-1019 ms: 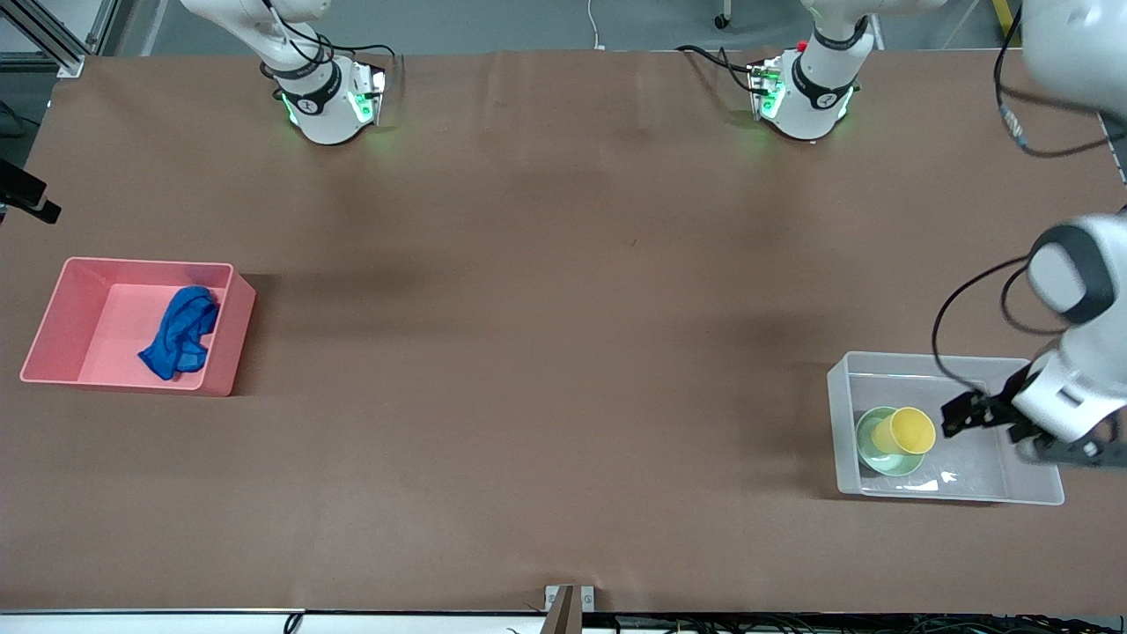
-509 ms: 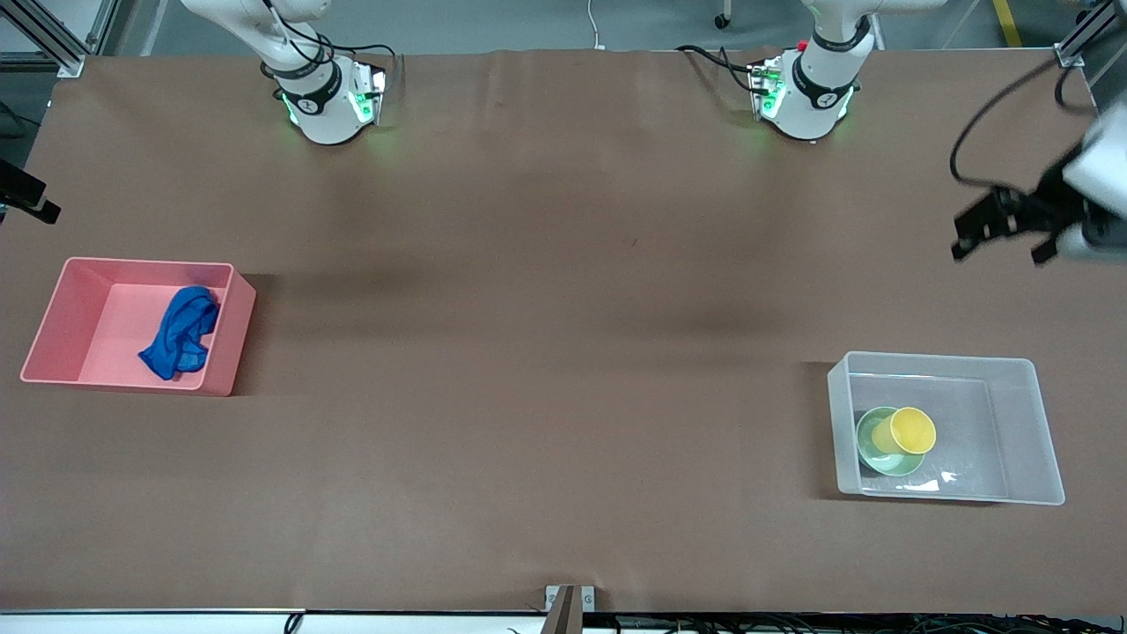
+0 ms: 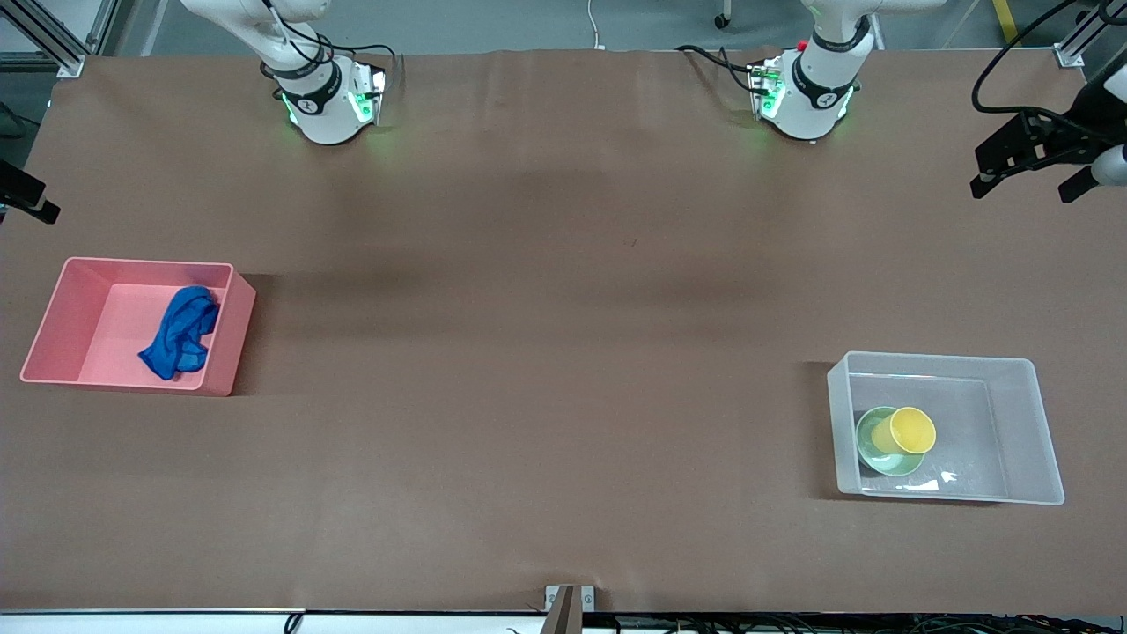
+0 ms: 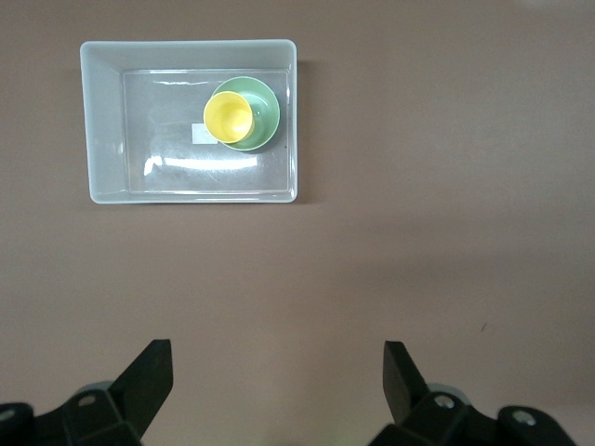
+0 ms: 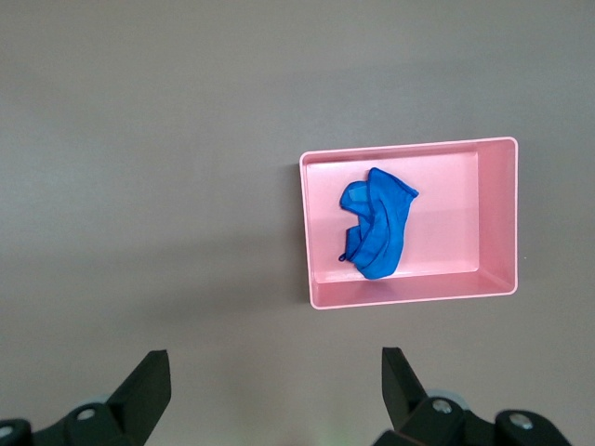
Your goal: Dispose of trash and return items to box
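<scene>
The blue fabric (image 3: pixel 180 332) lies in the pink tub (image 3: pixel 145 262) at the right arm's end of the table; the right wrist view shows the fabric (image 5: pixel 376 232) in that tub (image 5: pixel 409 299). The yellow cup (image 3: pixel 911 430) sits in the mint-green bowl (image 3: pixel 872 451) inside the clear tub (image 3: pixel 1012 423) at the left arm's end. The left wrist view shows the cup (image 4: pixel 228 116), bowl (image 4: pixel 267 110), tub (image 4: pixel 149 121) and white label (image 4: pixel 199 134). My left gripper (image 3: pixel 1024 189) is open and empty, high over the table's edge at the left arm's end. My right gripper (image 5: pixel 274 372) is open and empty, high over bare table beside the pink tub.
Both arm bases (image 3: pixel 330 106) (image 3: pixel 806 97) stand along the table's edge farthest from the front camera. A brown cover (image 3: pixel 563 352) spans the table between the two tubs. A small metal bracket (image 3: pixel 568 599) sits at the near edge. Part of my right gripper juts in at the right arm's end.
My left gripper has risen out of the clear tub and swung away to the table's edge, empty. The cup stays in the bowl. The fabric and both tubs have not moved.
</scene>
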{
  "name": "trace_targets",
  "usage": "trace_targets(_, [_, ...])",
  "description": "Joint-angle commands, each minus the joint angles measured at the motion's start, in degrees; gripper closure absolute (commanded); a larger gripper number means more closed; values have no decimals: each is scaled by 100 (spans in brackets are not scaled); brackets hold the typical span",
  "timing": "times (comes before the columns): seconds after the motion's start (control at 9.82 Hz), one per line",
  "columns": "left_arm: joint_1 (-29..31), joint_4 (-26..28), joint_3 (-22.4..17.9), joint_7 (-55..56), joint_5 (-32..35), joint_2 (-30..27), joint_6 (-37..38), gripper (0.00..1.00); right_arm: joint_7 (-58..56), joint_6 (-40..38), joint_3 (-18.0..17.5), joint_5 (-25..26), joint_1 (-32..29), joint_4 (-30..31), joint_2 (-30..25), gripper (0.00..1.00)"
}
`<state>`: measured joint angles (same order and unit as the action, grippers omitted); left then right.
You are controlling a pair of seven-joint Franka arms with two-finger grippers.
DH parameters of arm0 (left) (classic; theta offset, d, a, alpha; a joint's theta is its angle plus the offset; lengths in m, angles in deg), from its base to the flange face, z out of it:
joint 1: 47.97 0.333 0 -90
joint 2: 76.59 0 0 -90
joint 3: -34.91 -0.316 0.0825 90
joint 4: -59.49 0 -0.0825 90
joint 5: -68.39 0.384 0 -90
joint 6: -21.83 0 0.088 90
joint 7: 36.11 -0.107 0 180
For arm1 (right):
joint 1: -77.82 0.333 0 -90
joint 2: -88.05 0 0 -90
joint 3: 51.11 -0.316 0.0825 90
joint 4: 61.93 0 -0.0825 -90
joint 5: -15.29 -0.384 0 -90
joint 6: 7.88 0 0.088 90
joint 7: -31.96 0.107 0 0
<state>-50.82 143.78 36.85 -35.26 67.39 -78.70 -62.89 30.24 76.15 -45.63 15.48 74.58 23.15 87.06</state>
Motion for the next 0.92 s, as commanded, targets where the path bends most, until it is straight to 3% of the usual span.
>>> trace_targets(0.0, [38,-167,-9,143,21,350,185,0,-39,-62,-38,-45,-54,-44,3,0])
trace_targets(0.81, [38,-26,0,143,30,272,246,0,-39,-62,-29,-37,-63,-35,3,0])
